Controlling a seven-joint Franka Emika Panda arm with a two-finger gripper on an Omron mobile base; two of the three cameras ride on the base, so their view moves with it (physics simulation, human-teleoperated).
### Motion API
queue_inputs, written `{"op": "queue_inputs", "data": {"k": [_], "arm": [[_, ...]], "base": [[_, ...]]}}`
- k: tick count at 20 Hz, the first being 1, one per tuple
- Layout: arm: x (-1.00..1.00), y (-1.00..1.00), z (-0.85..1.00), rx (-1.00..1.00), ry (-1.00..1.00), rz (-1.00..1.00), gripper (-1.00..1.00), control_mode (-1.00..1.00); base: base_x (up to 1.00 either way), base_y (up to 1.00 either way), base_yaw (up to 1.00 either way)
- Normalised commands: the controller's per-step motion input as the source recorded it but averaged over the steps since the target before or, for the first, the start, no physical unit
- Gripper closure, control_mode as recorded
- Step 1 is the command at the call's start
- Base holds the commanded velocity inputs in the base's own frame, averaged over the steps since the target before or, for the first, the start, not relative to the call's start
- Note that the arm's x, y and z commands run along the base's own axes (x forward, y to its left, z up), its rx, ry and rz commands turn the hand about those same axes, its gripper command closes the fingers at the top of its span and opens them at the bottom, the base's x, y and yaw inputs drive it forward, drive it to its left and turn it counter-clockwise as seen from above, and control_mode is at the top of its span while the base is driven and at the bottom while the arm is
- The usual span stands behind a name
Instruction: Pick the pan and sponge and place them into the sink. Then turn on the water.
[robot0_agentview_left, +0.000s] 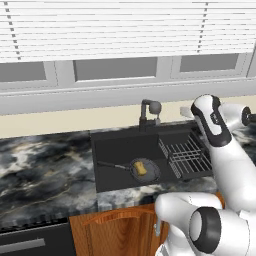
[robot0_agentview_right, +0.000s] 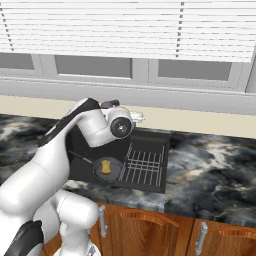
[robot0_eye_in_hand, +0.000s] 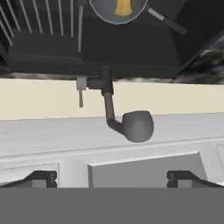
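The sink lies beyond the fingers, which stand spread wide and hold nothing. Inside it rests the pan, with the sponge lying in the pan, so you may judge both placements done; the remaining step is the water, and no stream shows. The faucet stands directly ahead of the fingers, its rounded spout head nearest them. Your next move calls for advancing onto the thin lever at the faucet's side and swinging it. A wire dish rack sits past the faucet to one side, clear of the approach. Marbled tabletop flanks the basin.
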Motion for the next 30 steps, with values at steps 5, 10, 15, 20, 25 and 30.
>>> {"op": "queue_inputs", "data": {"k": [5,10,15,20,25,30], "arm": [[0.05,-0.18,0.1,0.04,-0.01,-0.1,-1.0,-1.0],[0.14,-0.02,0.02,0.0,-0.04,-0.08,-1.0,-1.0],[0.2,-0.06,0.03,0.0,-0.04,-0.09,-1.0,-1.0],[0.21,-0.13,0.0,-0.02,-0.06,-0.07,-1.0,-1.0],[0.17,-0.13,-0.13,-0.09,-0.13,-0.04,-1.0,-1.0],[0.07,-0.13,-0.21,-0.1,-0.16,-0.01,-1.0,-1.0]], "base": [[0.0,0.0,0.0],[0.0,0.0,0.0],[0.0,0.0,0.0],[0.0,0.0,0.0],[0.0,0.0,0.0],[0.0,0.0,0.0]]}}
